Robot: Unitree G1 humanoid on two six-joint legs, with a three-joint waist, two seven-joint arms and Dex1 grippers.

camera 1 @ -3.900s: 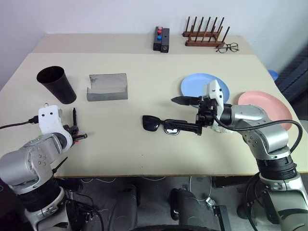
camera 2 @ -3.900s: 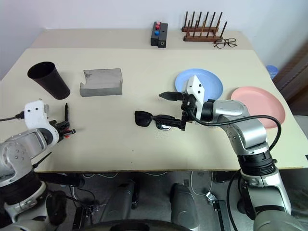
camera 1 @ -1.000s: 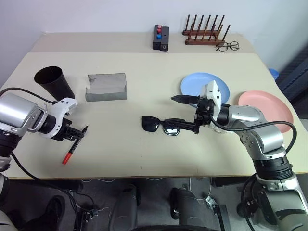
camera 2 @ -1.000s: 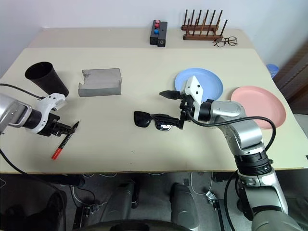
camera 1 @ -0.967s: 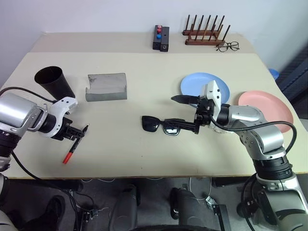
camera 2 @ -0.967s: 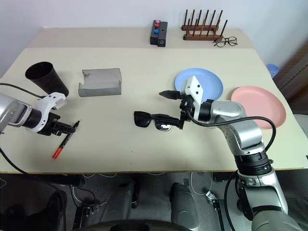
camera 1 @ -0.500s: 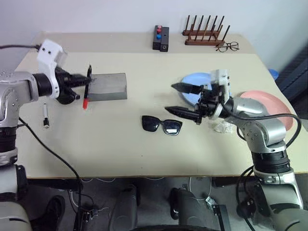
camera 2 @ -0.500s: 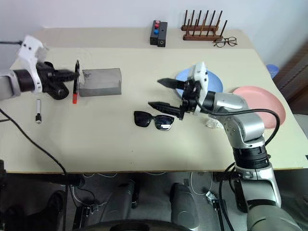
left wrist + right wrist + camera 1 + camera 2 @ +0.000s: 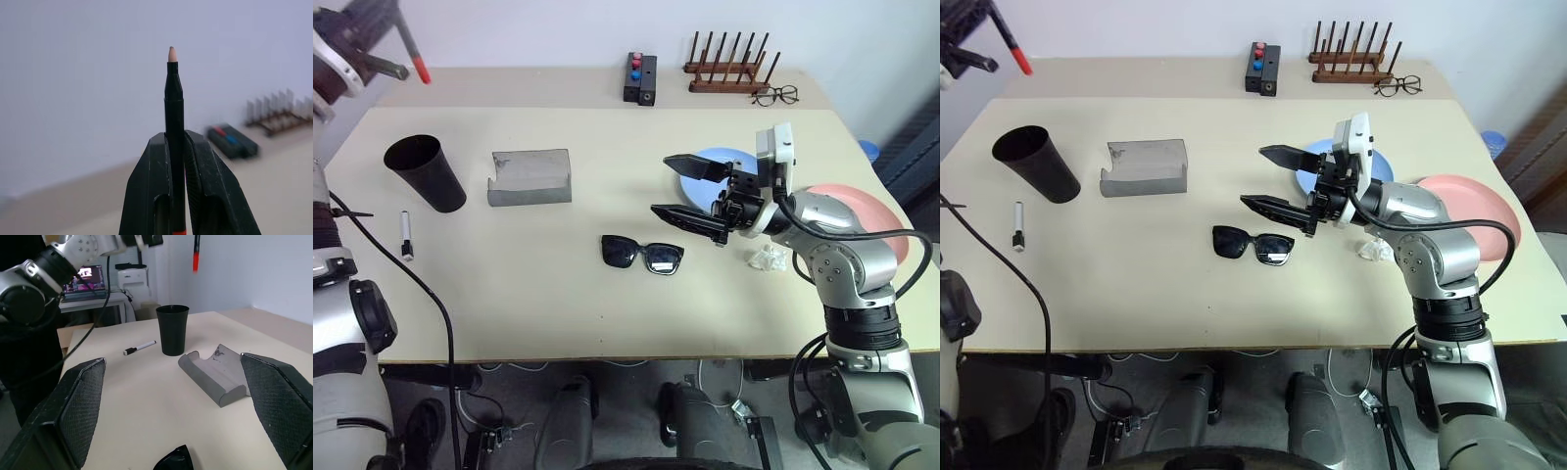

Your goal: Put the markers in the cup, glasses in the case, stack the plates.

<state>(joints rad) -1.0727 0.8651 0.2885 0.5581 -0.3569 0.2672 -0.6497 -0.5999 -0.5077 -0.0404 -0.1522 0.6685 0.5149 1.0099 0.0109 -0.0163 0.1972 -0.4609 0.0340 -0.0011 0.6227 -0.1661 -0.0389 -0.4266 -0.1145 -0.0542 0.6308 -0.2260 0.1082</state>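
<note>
My left gripper (image 9: pixel 176 139) is shut on a red-and-black marker (image 9: pixel 414 57), held high over the table's far left corner, up and to the left of the black cup (image 9: pixel 426 172). A white marker with a black cap (image 9: pixel 406 235) lies in front of the cup. The grey case (image 9: pixel 530 176) lies open to the right of the cup. Black sunglasses (image 9: pixel 643 254) rest mid-table. My right gripper (image 9: pixel 660 184) hangs open just above and right of them, holding nothing. Its fingers partly cover the blue plate (image 9: pixel 703 189). The pink plate (image 9: pixel 1494 211) lies behind my right arm.
A crumpled white scrap (image 9: pixel 766 258) lies by my right forearm. Along the back edge stand a black box with red and blue buttons (image 9: pixel 641 78), a wooden peg rack (image 9: pixel 729 69) and wire-rimmed spectacles (image 9: pixel 775 95).
My left gripper has swung up from just above the table to high over the far left corner, carrying the red marker. My right gripper has lifted a little off the sunglasses.
</note>
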